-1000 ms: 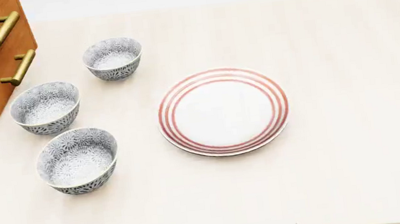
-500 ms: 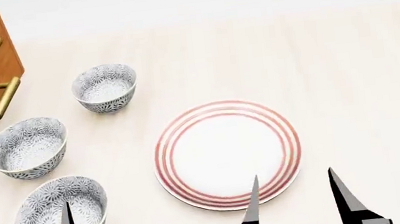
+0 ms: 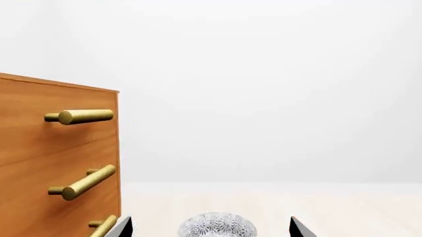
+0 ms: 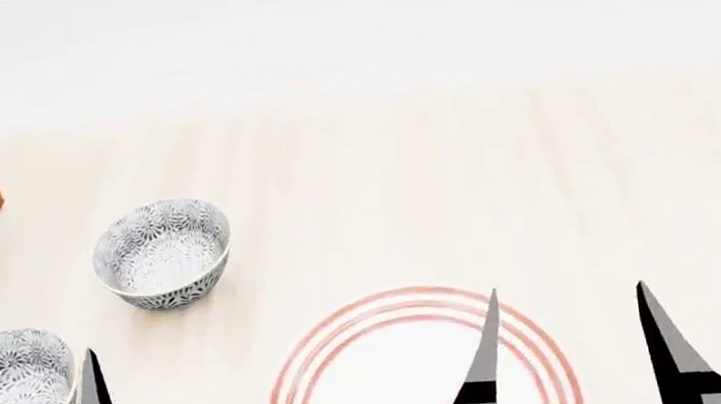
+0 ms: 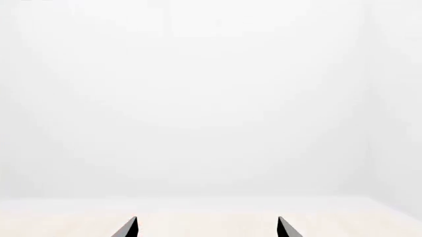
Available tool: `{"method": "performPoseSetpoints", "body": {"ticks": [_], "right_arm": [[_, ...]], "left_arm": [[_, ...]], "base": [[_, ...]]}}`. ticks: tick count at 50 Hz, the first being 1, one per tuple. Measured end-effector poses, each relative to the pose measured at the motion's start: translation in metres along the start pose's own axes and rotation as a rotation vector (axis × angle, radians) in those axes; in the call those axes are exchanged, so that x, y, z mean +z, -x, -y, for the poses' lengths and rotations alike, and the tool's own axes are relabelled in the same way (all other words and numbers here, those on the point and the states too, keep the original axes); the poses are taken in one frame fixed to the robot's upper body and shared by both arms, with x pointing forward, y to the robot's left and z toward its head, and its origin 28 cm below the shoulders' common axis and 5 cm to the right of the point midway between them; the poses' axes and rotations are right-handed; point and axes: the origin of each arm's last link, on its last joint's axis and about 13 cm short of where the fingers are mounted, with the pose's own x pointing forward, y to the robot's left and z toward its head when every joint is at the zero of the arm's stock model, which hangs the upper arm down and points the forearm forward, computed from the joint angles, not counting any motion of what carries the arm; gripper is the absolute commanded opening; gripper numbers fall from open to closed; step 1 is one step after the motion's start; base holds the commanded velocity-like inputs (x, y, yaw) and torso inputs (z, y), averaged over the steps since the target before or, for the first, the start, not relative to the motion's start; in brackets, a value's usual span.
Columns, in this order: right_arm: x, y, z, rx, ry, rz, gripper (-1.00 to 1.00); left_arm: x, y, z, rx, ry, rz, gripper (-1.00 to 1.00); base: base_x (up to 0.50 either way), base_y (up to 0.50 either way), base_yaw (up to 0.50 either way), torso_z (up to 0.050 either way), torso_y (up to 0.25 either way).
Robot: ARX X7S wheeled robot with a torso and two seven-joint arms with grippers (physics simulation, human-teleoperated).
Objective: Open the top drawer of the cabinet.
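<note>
- Clearly nothing is grasped yet: the left gripper (image 3: 205, 228) has its jaws spread wide and empty, and the right gripper (image 4: 574, 360) also stands open with nothing between its fingers.
- In the left wrist view the cabinet (image 3: 39, 163) stands at the left of the scene, and the top drawer (image 3: 56, 111) is the highest one, marked by its brass handle (image 3: 80, 116) just under the cabinet's top edge. It looks fully closed.
- Risk of the wrong drawer: the middle handle (image 3: 84, 181) and the lowest handle (image 3: 102, 226) look the same as the top one and sit nearer the left gripper's present height, so a straight reach leftward would likely close on one of them.
- Risk of a knock: a patterned bowl (image 3: 218, 226) sits right between the left fingertips in the wrist view, and the head view shows a far bowl (image 4: 162, 253) and a near bowl (image 4: 6, 400) close to the cabinet front. A low sweep toward the handles could push them.
- Risk of losing sight: the head view catches only a sliver of the cabinet at its left edge, so alignment would rest on the wrist camera alone.
- Risk of a slip: the bar is a smooth cylinder, so a shallow or off-centre pinch may slide off when pulled.
- Over the red-ringed plate (image 4: 348, 344) the right gripper seems clear of trouble.
</note>
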Motion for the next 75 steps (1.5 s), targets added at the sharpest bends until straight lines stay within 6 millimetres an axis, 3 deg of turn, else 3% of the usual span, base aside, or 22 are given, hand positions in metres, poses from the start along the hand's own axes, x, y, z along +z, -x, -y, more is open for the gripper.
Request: {"method": "performPoseSetpoints", "body": {"ticks": [27,36,64,75], "right_arm": [[0.0054,0.0024,0.0027,-0.016,0.005,0.045,1.0],[0.0018,0.0021,0.0037,-0.013,-0.03,0.009,1.0],[-0.0013,0.0044,0.0043,0.002,-0.052,0.0,1.0],[-0.003,0.0045,0.0037,0.012,-0.062,-0.015,1.0]], "left_arm": [[0.0002,-0.0001,-0.0009,0.008,0.004,0.004,1.0],[-0.0006,0.0005,-0.0011,0.009,0.004,0.002,1.0],[-0.0026,0.0015,-0.0012,0.009,0.002,-0.007,1.0],[-0.003,0.0008,-0.0018,0.008,0.001,-0.027,1.0]], "base": [[0.5,0.0,0.0,0.0,0.001],[0.0,0.03,0.0,0.0,0.0],[0.1,0.5,0.0,0.0,0.0],[0.0,0.01,0.0,0.0,0.0]]}}
